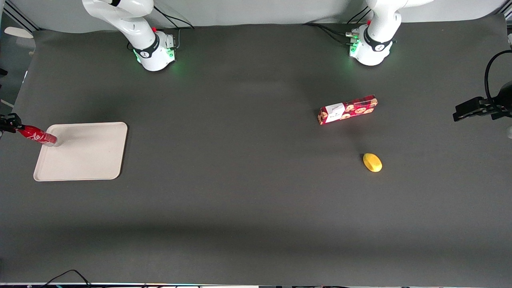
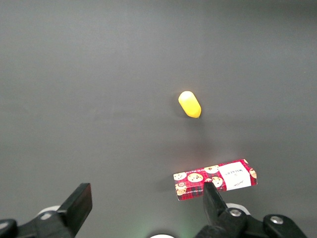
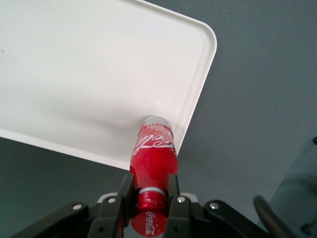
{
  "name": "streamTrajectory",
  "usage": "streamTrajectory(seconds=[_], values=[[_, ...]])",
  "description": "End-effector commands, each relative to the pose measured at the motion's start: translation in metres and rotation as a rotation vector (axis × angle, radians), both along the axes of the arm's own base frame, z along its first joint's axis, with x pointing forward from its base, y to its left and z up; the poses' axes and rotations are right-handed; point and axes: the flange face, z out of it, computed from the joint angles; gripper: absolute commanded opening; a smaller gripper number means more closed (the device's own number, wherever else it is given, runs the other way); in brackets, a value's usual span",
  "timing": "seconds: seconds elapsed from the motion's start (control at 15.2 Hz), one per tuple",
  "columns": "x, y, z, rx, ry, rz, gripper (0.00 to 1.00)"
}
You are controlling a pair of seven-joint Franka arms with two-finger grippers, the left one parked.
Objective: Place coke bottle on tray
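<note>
The coke bottle (image 1: 37,136) is a slim red bottle with white lettering, tilted, with its base over the edge of the beige tray (image 1: 88,156) at the working arm's end of the table. My right gripper (image 1: 10,123) is shut on the bottle's neck just below the red cap. In the right wrist view the gripper (image 3: 150,188) clamps the neck between both fingers (image 3: 125,193), and the bottle (image 3: 154,148) points down at the tray (image 3: 89,74) close to its rim. I cannot tell whether the base touches the tray.
A red cookie box (image 1: 347,109) lies toward the parked arm's end of the table, with a yellow lemon-like object (image 1: 372,162) nearer the front camera. Both show in the left wrist view: the box (image 2: 215,179) and the yellow object (image 2: 189,104).
</note>
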Motion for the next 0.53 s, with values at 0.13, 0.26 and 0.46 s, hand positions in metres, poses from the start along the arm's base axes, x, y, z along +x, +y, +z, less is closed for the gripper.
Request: streamTrajectory(seconds=[0.13,0.26,0.46], values=[[-0.0015,-0.0007,0.0031,0.022,-0.042,0.006,0.63],[-0.0004,0.0008,0.0027,0.024,-0.042,0.008,0.86],[0.0016,0.0032,0.0043,0.027,-0.041,0.011,1.0]])
